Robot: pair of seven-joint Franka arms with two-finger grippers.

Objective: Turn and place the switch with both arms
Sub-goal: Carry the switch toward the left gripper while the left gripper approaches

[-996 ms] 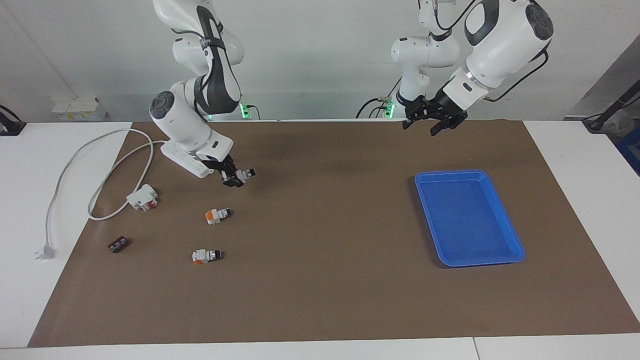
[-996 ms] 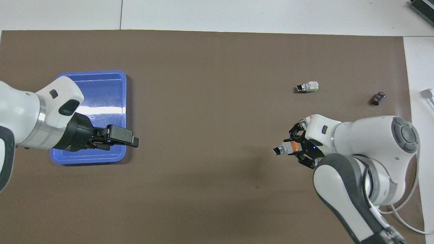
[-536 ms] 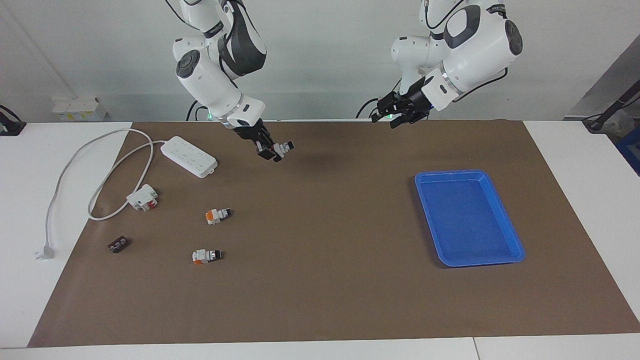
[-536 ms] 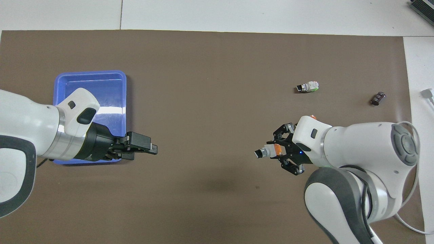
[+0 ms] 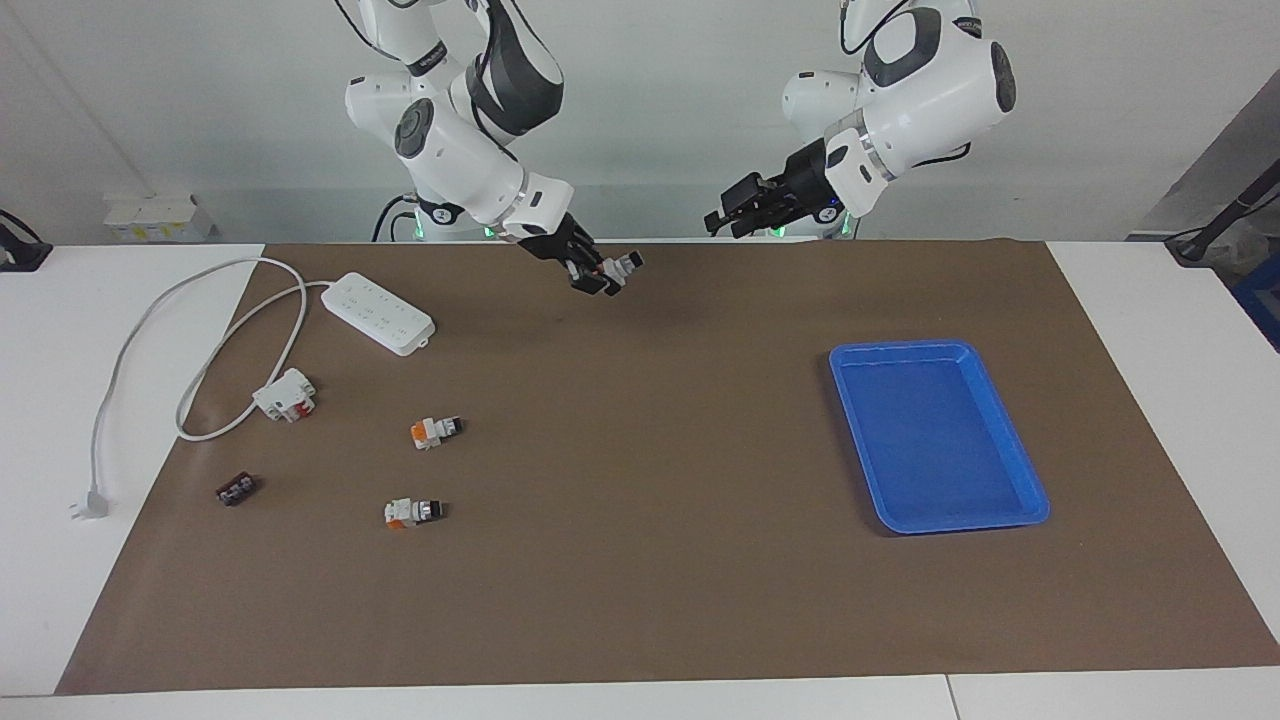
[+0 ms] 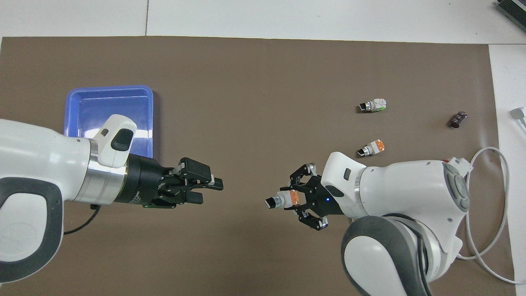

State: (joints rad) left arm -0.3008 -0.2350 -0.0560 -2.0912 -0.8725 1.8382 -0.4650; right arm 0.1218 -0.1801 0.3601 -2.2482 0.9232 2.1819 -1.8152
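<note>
Both arms (image 5: pixel 470 150) are glossy white shells of rounded segments with dark grey joint caps and grey bands. A silver ring joins each wrist to a black gripper of open linkwork. Black cables run along the upper links. Green lights glow at the bases; a small blue light shows on the right gripper (image 6: pixel 306 200).

A robotics lab. Two white arms (image 5: pixel 470 160) stand at a paper-covered surface (image 5: pixel 660 560). Plain white walls surround it.
</note>
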